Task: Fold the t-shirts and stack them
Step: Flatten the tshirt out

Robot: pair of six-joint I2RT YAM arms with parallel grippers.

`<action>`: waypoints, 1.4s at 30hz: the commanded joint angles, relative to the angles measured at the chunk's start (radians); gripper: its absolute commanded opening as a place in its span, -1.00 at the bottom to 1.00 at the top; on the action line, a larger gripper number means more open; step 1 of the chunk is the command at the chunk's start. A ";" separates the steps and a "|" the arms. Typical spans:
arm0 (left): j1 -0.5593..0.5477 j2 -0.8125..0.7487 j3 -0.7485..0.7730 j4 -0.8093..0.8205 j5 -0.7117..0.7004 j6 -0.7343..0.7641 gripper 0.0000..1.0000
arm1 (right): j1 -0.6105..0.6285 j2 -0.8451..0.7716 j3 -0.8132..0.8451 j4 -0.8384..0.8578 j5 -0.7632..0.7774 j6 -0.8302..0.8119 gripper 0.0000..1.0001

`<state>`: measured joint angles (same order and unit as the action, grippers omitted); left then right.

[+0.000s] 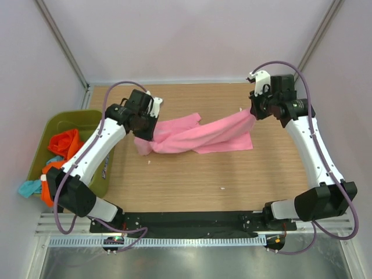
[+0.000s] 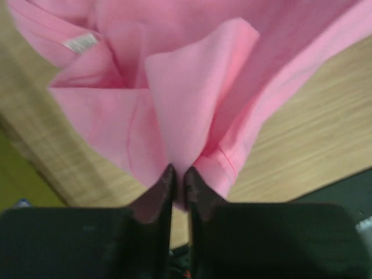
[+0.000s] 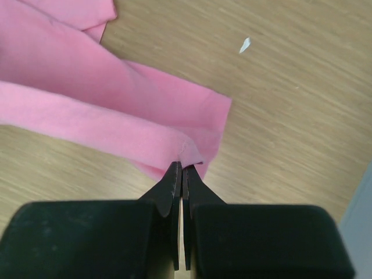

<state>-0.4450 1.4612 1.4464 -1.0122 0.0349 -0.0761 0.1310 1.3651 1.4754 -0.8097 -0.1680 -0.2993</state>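
The bright pink t-shirt [image 1: 197,136] hangs twisted in a loose band between both grippers, sagging onto the wooden table [image 1: 192,174]. My left gripper [image 1: 145,129] is at its left end, and the left wrist view shows the jaws [image 2: 179,171] opening around a fold of the pink t-shirt [image 2: 186,87], with its white neck label [image 2: 80,42] at upper left. My right gripper [image 1: 254,113] holds the right end; its jaws [image 3: 182,165] are shut on a hem of the pink t-shirt [image 3: 87,110]. An orange t-shirt [image 1: 64,142] and a teal one [image 1: 28,188] lie in the bin.
The olive-green bin [image 1: 87,116] stands off the table's left edge, beside the left arm. A small white scrap [image 3: 244,45] lies on the wood beyond the right gripper. White walls enclose the table at the back and sides.
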 commanded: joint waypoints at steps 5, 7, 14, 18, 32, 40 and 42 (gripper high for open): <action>0.008 0.047 -0.002 0.029 0.077 -0.088 0.16 | -0.007 -0.107 -0.162 -0.013 -0.061 0.042 -0.97; 0.025 0.127 0.077 0.028 0.033 -0.020 0.29 | -0.017 -0.113 -0.178 -0.011 -0.059 0.037 -0.97; 0.123 0.398 0.258 -0.114 0.291 0.070 0.20 | -0.044 -0.107 -0.188 -0.009 -0.079 0.043 -0.97; 0.134 0.444 0.229 -0.134 0.374 0.104 0.19 | -0.053 -0.106 -0.191 -0.011 -0.076 0.040 -0.97; 0.158 0.622 0.256 -0.150 0.520 0.191 0.08 | -0.079 -0.089 -0.202 -0.006 -0.082 0.040 -0.97; 0.158 0.722 0.330 -0.166 0.505 0.202 0.04 | -0.091 -0.093 -0.207 -0.009 -0.084 0.040 -0.97; 0.158 0.725 0.330 -0.164 0.508 0.197 0.04 | -0.096 -0.098 -0.211 -0.011 -0.087 0.040 -0.97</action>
<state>-0.2924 2.1872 1.7367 -1.1542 0.5163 0.1123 0.0452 1.2892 1.2671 -0.8501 -0.2451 -0.2649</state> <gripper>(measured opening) 0.520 0.036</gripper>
